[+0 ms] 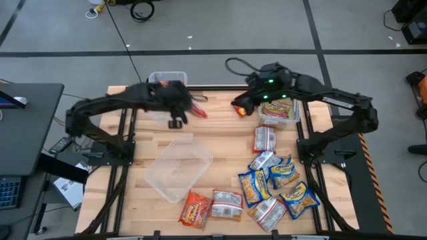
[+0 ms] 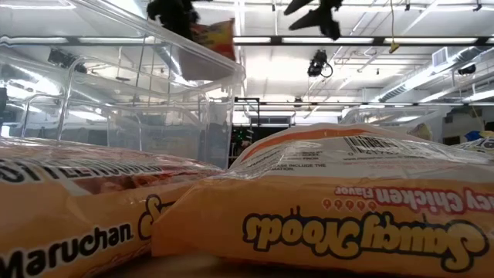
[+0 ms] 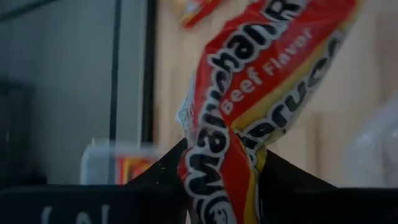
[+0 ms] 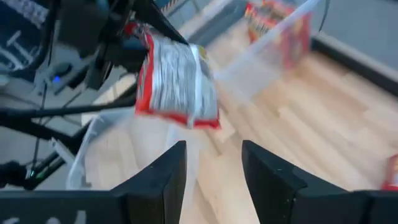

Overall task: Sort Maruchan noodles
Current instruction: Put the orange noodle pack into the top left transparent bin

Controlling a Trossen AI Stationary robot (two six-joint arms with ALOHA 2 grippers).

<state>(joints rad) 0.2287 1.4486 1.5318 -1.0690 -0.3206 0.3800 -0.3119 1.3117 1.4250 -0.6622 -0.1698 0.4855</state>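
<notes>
While my left tool (image 3: pixel 227 171) pinches a red beef-flavour noodle packet (image 3: pixel 261 93) by one end, the packet hangs in the air above the far side of the worktop (image 1: pixel 220 130), near a small clear bin (image 1: pixel 167 79) at the back edge. My right tool (image 4: pixel 211 171) stands with its fingers parted and empty, facing that packet; I judge this no hand-over between arms. More packets (image 1: pixel 277 183) lie in a heap on the near right, and a large clear bin (image 1: pixel 179 168) sits in the middle, waiting.
</notes>
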